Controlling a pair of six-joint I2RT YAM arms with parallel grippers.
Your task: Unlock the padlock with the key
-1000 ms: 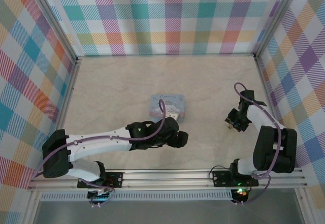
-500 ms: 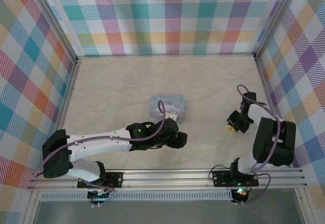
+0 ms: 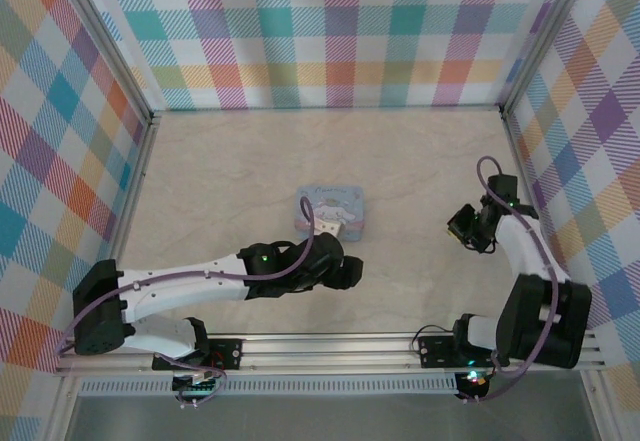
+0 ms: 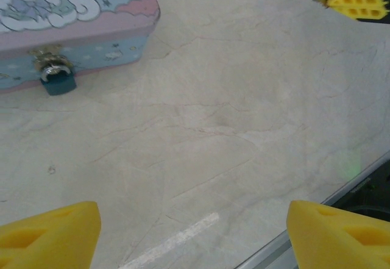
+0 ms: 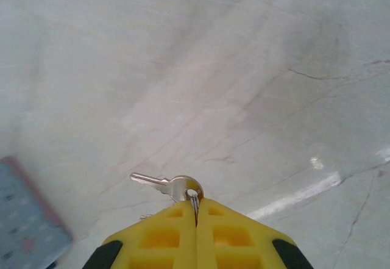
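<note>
One small dark padlock hangs on the near face of a pastel cartoon tin at mid-bench, while the key is well to the right, its ring pinched between the clenched right fingers and its blade sticking out sideways over the bench. The right arm is folded close to the right wall, with bare marble between it and the tin. The left arm stretches low across the near bench, its left fingers spread wide apart just near of the tin, their tips in view at the bottom of the left wrist view.
</note>
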